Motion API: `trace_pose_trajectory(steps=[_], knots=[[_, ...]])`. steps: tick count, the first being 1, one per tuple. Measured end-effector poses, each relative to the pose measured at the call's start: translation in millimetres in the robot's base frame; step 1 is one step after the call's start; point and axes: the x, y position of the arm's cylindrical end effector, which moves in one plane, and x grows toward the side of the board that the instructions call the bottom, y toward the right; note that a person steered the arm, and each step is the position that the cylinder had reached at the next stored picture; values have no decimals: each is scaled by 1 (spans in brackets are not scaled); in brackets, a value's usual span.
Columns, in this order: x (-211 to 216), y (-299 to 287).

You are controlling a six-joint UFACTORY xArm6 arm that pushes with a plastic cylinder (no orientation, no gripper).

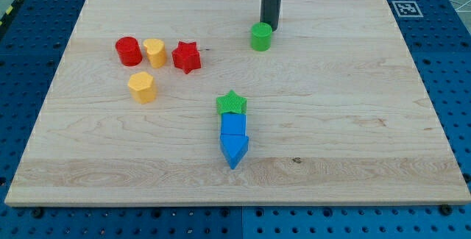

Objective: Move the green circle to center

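The green circle (260, 37) stands on the wooden board (353, 99), above the board's middle near the view's top. My tip (270, 27) is right behind it, at its upper right edge, touching or almost touching it. The dark rod rises straight up out of the view's top.
A green star (232, 104), a blue block (234, 125) and a blue pointed block (234, 149) form a column below the middle. At the left are a red cylinder (128, 51), a yellow block (154, 51), a red star (186, 56) and a yellow hexagon (142, 87).
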Motion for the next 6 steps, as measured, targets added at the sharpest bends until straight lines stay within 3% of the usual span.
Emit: trace_pose_trajectory(steps=[4, 6], knots=[[79, -27], [79, -42]])
